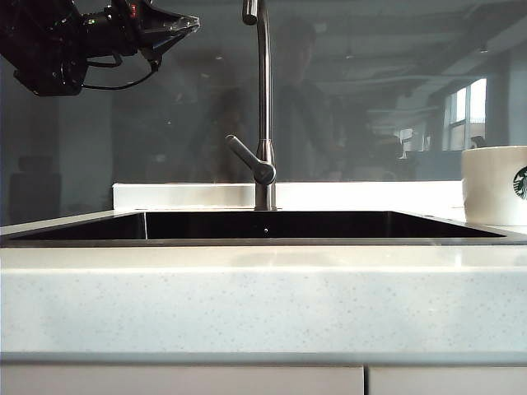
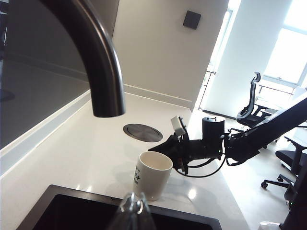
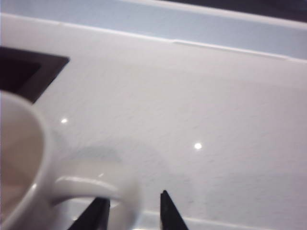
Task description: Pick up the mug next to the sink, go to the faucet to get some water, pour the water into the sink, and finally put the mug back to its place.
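The white mug (image 1: 494, 185) with its green logo stands upright on the countertop just right of the sink (image 1: 263, 225). In the left wrist view the mug (image 2: 152, 175) sits beside the middle of the basin's edge, and my right gripper (image 2: 160, 150) is at its far side. My right gripper (image 3: 132, 206) is open, with the outer bar of the mug's handle (image 3: 96, 184) between its fingers and a gap on one side. My left gripper (image 1: 191, 25) hangs high at the upper left, shut and empty, its tips (image 2: 134, 205) over the basin. The faucet (image 1: 263, 107) rises behind the sink. No water is in view.
A round metal disc (image 2: 142, 132) is set into the counter beyond the mug. A low white backsplash ledge (image 1: 189, 196) runs behind the basin under a dark glossy wall. The faucet's spout (image 2: 103, 72) curves close in front of the left wrist camera.
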`<state>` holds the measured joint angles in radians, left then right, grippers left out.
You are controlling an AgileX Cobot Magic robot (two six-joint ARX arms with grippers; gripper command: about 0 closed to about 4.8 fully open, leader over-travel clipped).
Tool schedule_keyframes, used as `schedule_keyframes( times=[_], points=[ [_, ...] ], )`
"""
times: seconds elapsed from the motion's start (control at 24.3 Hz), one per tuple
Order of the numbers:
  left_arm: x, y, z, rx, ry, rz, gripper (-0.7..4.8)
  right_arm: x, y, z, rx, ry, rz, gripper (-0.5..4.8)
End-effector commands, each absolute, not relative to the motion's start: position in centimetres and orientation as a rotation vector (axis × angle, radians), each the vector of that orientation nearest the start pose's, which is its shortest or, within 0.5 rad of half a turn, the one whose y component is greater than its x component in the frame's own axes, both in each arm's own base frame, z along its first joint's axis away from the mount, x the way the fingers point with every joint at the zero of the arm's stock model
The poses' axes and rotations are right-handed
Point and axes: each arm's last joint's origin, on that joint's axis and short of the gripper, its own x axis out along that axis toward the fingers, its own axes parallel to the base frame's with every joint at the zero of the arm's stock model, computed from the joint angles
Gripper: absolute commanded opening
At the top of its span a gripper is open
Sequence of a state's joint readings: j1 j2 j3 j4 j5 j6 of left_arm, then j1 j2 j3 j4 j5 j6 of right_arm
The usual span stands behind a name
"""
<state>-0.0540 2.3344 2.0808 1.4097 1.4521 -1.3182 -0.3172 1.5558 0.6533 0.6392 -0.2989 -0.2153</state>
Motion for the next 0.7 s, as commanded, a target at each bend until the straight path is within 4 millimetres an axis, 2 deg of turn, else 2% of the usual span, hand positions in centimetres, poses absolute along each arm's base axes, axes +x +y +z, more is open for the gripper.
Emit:
schedule_keyframes(
  times=[0.04, 0.49, 0.62, 0.7],
  points=[
    [47.8, -5.4, 36.1, -0.201, 0.03, -1.58, -0.02, 29.0, -8.8, 20.2, -0.145, 0.218, -0.008, 1.53],
    [47.8, -5.4, 36.1, -0.203, 0.035, -1.581, -0.02, 27.5, -8.6, 20.5, -0.108, 0.334, -0.004, 1.53],
    [47.8, -5.4, 36.1, -0.202, 0.036, -1.581, -0.02, 26.5, -8.2, 21.1, -0.107, 0.337, -0.003, 1.53],
    [47.7, -5.3, 36.2, -0.232, 0.041, -1.577, -0.04, 25.7, -7.9, 21.9, -0.102, 0.342, -0.003, 1.27]
  ],
)
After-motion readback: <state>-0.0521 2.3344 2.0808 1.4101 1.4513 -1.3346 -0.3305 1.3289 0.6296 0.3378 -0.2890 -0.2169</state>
